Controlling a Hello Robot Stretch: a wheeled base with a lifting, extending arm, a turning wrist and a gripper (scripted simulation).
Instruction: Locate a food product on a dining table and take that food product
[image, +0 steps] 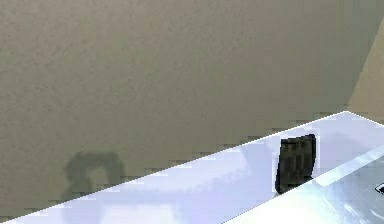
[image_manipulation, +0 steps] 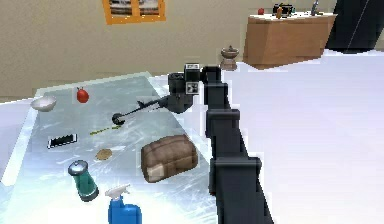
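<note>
A glass-topped table (image_manipulation: 30, 150) fills the arm side view's left. On it lie a brown loaf of bread (image_manipulation: 168, 157), a small red round fruit (image_manipulation: 82, 96) near the far edge, and a small flat brown disc (image_manipulation: 103, 155). My arm (image_manipulation: 232, 150) rises from the bottom edge, and the gripper's dark body (image_manipulation: 181, 90) sits over the table's right part. Its thin fingers reach left, so the gripper (image_manipulation: 122, 119) ends above the tabletop between the red fruit and the loaf. A thin green thing (image_manipulation: 100, 130) lies close by it. I cannot tell whether the gripper holds anything.
Also on the table are a white bowl (image_manipulation: 42, 102), a dark phone (image_manipulation: 62, 140), a teal bottle (image_manipulation: 83, 180) and a blue spray bottle (image_manipulation: 124, 209). A wooden counter (image_manipulation: 285, 40) stands at the back right. In the forward view, a dark ridged thing (image: 296, 163) stands before a beige wall (image: 150, 70).
</note>
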